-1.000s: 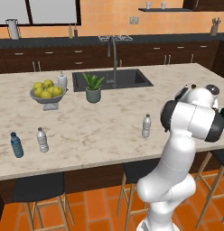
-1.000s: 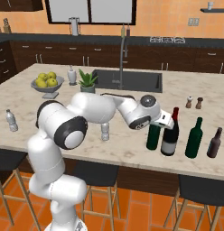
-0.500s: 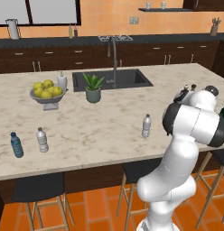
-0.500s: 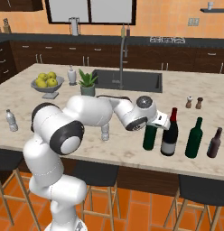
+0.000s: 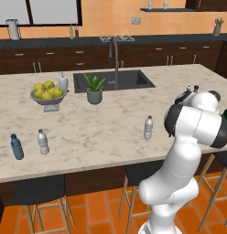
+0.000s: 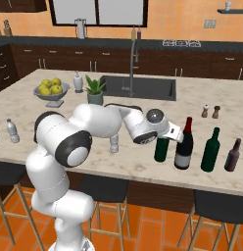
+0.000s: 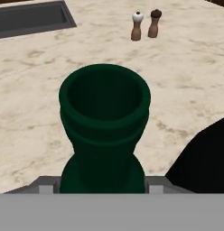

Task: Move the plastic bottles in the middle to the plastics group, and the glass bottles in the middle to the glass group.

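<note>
Where the white arm bends low and reaches sideways over the counter [image 6: 143,162], its gripper [image 6: 167,139] sits at the neck of a slim dark green glass bottle [image 6: 161,149]. Whether the jaws are clamped cannot be told. Seen from the hand, the bottle's open round mouth [image 7: 105,101] looms close. A black wine bottle [image 6: 184,147] with red foil stands just beside it, another green bottle [image 6: 210,151] farther right. Two small shakers [image 7: 144,25] stand beyond.
</note>
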Controlling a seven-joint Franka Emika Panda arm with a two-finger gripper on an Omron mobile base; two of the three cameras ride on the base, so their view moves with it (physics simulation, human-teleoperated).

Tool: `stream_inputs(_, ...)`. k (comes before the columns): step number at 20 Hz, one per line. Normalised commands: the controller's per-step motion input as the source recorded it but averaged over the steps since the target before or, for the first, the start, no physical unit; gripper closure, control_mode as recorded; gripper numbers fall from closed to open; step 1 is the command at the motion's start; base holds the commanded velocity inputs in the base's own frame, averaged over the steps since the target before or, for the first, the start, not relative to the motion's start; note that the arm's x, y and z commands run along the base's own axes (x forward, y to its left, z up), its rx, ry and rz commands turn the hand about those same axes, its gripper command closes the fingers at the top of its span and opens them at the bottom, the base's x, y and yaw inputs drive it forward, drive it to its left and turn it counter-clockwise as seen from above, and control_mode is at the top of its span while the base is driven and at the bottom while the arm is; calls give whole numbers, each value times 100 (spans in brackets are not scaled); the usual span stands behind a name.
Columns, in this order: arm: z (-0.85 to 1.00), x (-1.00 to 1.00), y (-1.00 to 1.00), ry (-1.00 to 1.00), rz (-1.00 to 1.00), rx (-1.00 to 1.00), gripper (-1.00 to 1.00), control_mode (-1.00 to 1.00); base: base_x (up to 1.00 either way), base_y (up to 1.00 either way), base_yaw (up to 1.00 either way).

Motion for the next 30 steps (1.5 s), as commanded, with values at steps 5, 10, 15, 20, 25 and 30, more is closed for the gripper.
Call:
stream_inputs(5, 0, 0, 0, 0, 0, 0, -100, -100, 0, 0, 0)
stream_inputs(10, 0, 0, 0, 0, 0, 0, -100, -100, 0, 0, 0)
stream_inputs(15, 0, 0, 0, 2, 0, 0, -100, -100, 0, 0, 0)
stream_inputs(20, 9, -14, 6, 0, 0, 0, -100, -100, 0, 0, 0)
stream_inputs(25, 30, -26, 24, 0, 2, -2, -100, -100, 0, 0, 0)
stream_inputs(30, 47, -36, 32, 0, 1, -1, -100, -100, 0, 0, 0)
